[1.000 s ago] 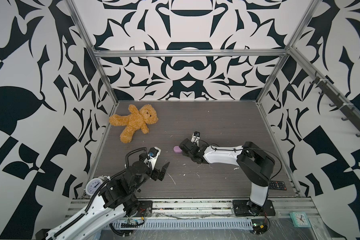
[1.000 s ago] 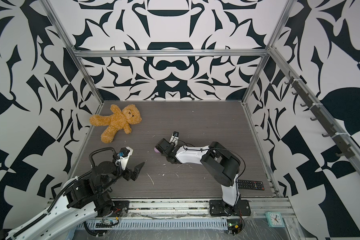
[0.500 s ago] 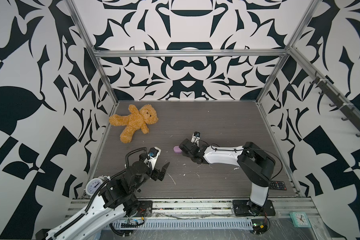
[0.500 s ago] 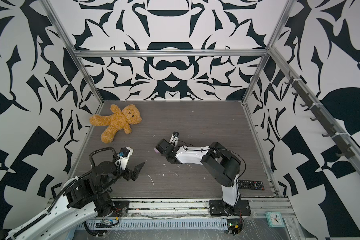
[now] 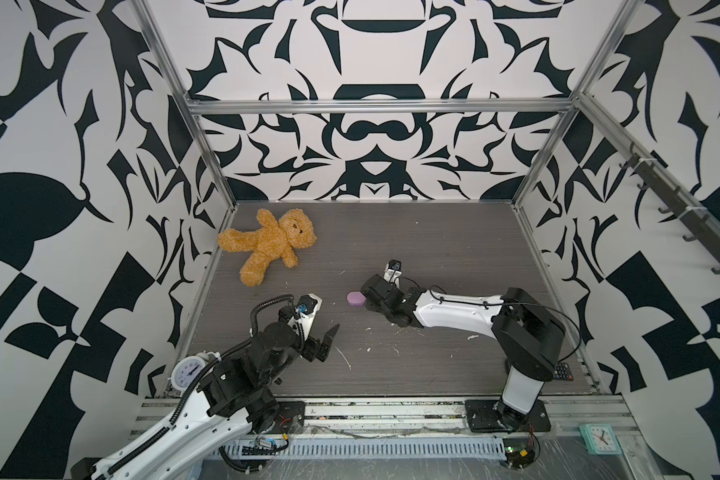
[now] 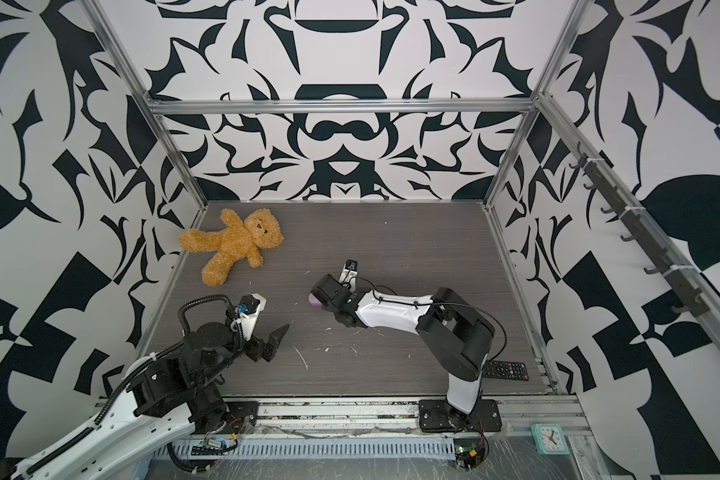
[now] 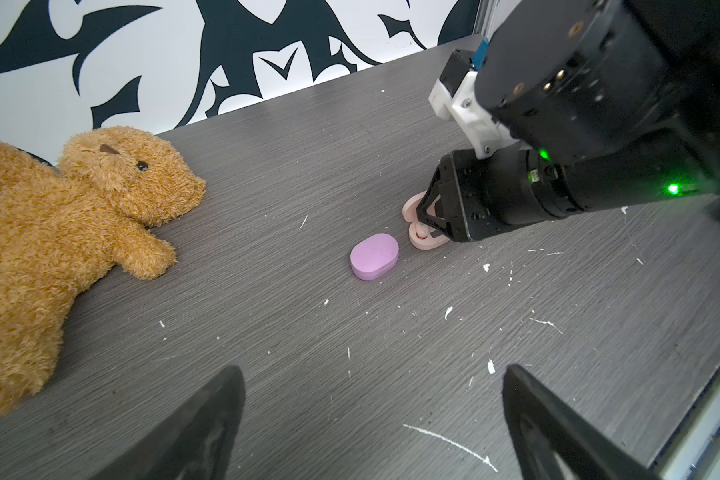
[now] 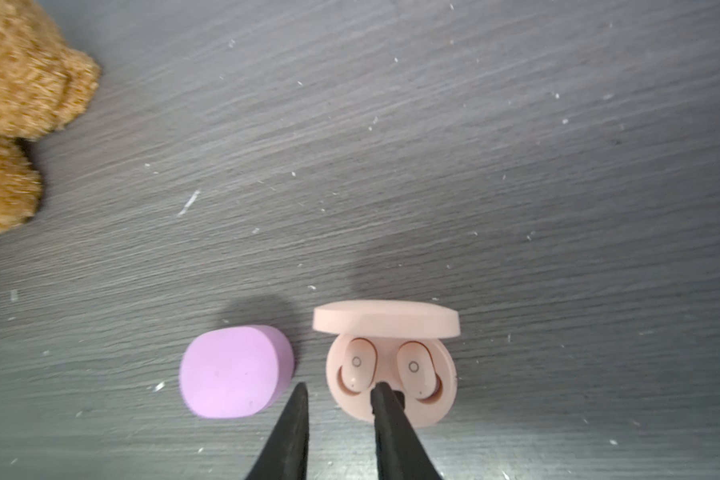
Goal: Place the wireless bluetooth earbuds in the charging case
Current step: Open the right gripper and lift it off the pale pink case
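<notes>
Seemingly light, hard and slippery, two peach earbuds (image 8: 358, 365) are sitting in the open peach case (image 8: 427, 415); the right gripper (image 8: 341, 388) is hovering narrowly parted, empty; pinch across their flanks.

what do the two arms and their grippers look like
Both arms have white links with black joint housings. The left arm carries a ribbed black cable hose; the right arm has thin black wires along its white link and green lights at the wrist. The left gripper and the right gripper each have two tapered black fingers.
</notes>
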{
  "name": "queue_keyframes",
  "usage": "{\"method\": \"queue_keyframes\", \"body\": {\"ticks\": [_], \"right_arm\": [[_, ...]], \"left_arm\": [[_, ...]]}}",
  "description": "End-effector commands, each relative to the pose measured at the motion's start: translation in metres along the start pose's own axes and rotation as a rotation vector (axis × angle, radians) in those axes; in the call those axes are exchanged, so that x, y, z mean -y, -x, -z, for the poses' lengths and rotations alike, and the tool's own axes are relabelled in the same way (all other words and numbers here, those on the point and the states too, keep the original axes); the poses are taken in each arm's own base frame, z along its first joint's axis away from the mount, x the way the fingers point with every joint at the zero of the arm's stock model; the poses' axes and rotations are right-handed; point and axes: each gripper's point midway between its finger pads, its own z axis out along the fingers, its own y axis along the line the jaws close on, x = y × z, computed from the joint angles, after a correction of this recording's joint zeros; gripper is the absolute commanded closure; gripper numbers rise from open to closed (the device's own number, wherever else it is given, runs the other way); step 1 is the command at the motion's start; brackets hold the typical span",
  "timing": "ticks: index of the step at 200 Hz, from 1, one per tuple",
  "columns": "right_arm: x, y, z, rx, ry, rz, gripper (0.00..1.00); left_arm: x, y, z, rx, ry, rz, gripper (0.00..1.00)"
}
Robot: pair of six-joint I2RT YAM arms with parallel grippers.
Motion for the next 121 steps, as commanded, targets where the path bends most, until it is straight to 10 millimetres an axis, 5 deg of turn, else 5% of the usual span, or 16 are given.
{"method": "queue_keyframes", "body": {"ticks": [1,43,121], "right_arm": [[-0.007,0.008,0.018,0.005,0.047,0.038,0.69],[-0.006,0.015,0.041,0.004,0.081,0.089,0.64],[0.031,0.059,0.085,0.087,0.117,0.152,0.26]], "left_arm": [[0.001,0.001,0.000,-0.001,-0.005,0.002,0.01],[-0.001,0.003,0.002,0.010,0.003,0.007,0.01],[0.000,0.005,0.004,0.031,-0.008,0.009,0.01]]}}
